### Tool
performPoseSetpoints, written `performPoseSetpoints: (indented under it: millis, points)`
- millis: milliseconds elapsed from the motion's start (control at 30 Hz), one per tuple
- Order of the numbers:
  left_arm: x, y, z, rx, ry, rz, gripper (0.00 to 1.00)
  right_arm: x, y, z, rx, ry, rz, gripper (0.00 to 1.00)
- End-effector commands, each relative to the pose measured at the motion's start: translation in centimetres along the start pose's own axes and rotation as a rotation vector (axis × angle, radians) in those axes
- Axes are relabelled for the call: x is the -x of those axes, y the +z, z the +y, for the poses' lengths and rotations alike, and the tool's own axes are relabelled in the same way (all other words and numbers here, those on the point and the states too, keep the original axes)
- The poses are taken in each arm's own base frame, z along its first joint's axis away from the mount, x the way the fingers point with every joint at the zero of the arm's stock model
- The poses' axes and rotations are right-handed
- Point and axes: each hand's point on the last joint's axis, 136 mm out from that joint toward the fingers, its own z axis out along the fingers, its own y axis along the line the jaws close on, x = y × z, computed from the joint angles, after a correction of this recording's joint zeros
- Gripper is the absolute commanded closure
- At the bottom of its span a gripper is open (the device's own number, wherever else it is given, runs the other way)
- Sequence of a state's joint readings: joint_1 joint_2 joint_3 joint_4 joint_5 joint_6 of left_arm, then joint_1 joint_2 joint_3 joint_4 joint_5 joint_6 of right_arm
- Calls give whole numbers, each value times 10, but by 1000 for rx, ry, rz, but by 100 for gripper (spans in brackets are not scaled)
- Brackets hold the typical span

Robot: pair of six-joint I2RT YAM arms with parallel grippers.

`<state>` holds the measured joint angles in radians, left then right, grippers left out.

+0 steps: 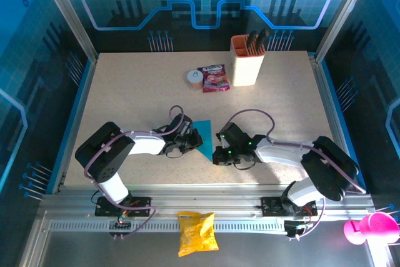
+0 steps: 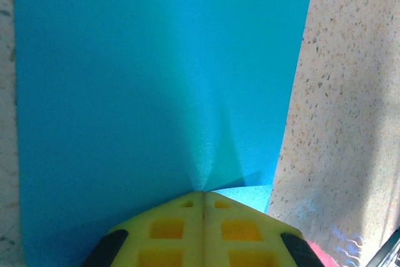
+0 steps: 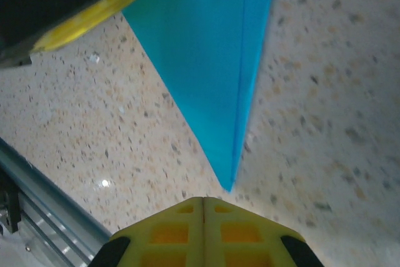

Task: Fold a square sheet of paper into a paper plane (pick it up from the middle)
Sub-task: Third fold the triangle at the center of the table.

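**item:** square sheet of paper [image 1: 202, 133] — cyan-blue, lying on the table [image 1: 125, 92] close to the near edge, about midway between its left and right edges. from above you see it as a narrow triangle, point toward the near edge. the right wrist view shows a second layer doubled along one long side, so at least one fold is in.

**condition:** judged well along. pointed nose and half-dart shape in, no wings yet; mainly the wings are left for you.

**left gripper** [image 2: 203, 199]**:** fingers together, tips on the sheet at its left side. a faint ridge in the paper runs up to the tips, but you cannot tell whether paper is nipped between them or merely pressed flat.

**right gripper** [image 3: 203, 204]**:** fingers together, holding nothing. it sits low over bare table just beside the sheet's sharp near corner — apart from it, not touching.

**surroundings:**
- holder cup [image 1: 247, 62], beige, stands near the far edge, right of middle.
- snack packet [image 1: 213, 79], pink-red, lies just left of the cup.
- small round roll [image 1: 195, 78] sits beside the packet's left side.
- all three are well apart from the sheet.
- yellow snack bag [image 1: 197, 232] rests on the metal frame [image 1: 75, 224] beyond the near edge.
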<state>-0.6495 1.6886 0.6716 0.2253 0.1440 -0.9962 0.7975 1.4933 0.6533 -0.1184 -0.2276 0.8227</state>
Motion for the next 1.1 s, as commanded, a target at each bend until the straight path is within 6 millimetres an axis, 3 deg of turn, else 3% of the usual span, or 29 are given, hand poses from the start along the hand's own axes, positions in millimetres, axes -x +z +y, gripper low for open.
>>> performPoseSetpoints:
  millis: [0, 233, 400, 600, 767, 1067]
  points:
    - [-12, -3, 48, 187, -51, 7, 100, 22, 5, 22, 53, -18, -46, 100]
    - [-7, -3, 38, 171, -31, 4, 100, 26, 23, 9, 25, 21, -33, 100]
    - [4, -12, 7, 105, 60, -14, 100, 15, 36, -15, -24, 61, 14, 100]
    - [6, -34, -26, 15, 130, -10, 95, 3, 40, -28, -55, 65, 47, 100]
    - [-8, -35, -26, -15, 113, 26, 100, -2, 40, -34, -70, 71, 58, 100]
    - [-22, -6, -4, 20, 75, 70, 100, -5, 41, -41, -108, 78, 77, 100]
